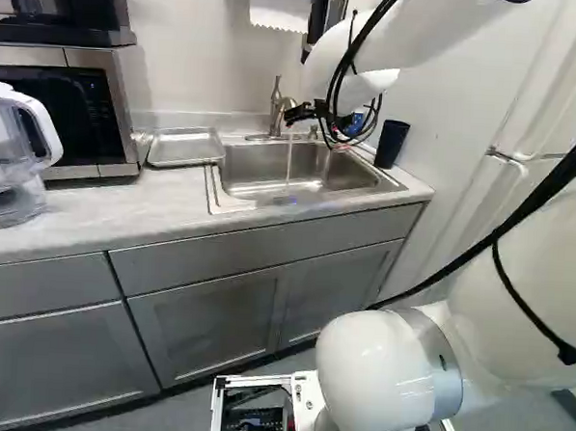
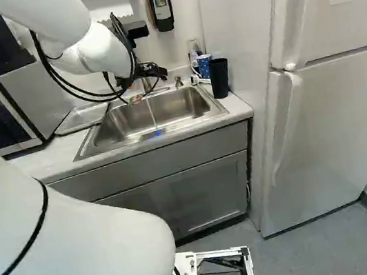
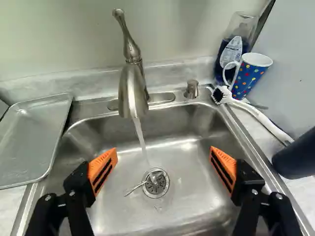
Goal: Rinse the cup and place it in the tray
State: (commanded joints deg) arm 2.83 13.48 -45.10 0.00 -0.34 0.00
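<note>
Steel tap [image 3: 132,93] running; my hand [image 3: 164,156] open, empty. Black cup [image 3: 298,155], dotted mug [image 3: 249,78] beside sink [image 3: 162,123]; I judge rinsing, placing in tray [image 3: 34,137] remain.

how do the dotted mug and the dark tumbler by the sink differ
The mug is blue with coloured dots; the tumbler is plain and dark.
The mug has a handle; none shows on the tumbler.
The mug looks shorter than the tumbler.
Both stand on the counter.
</note>
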